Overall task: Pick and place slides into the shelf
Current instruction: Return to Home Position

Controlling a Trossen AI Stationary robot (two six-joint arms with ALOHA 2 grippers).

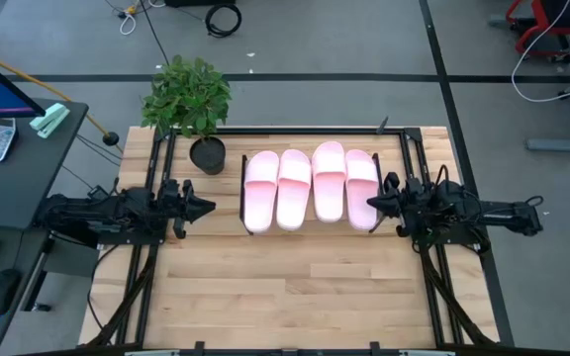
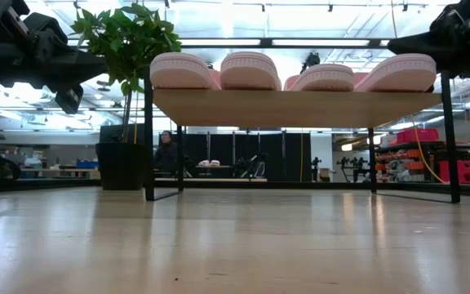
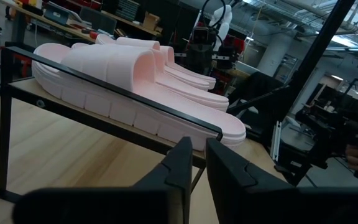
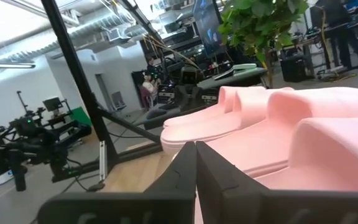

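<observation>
All four pink slides (image 1: 310,186) were found lying side by side on the shelf (image 2: 300,108), filling its slanted board from end to end. None was left on the counter (image 1: 295,287). A thin black rail was seen along the board's edge beside the nearest sole. It was judged to be what kept the slides from slipping off the slant.

The left claw (image 1: 206,208) was held above the counter just off the shelf's left end and aimed at the slides. Its fingers were drawn almost together with only a slim gap, and nothing was grasped. The right claw (image 1: 372,202) was held at the shelf's right end, clenched on nothing, very near the outermost slide. Whether it touched could not be told.

A potted plant (image 1: 188,99) stood by the shelf's left rear corner.

The placing was judged complete, with only the arms to be drawn back to rest. Care was thought needed on the right, so that the near slide would not be nudged.
</observation>
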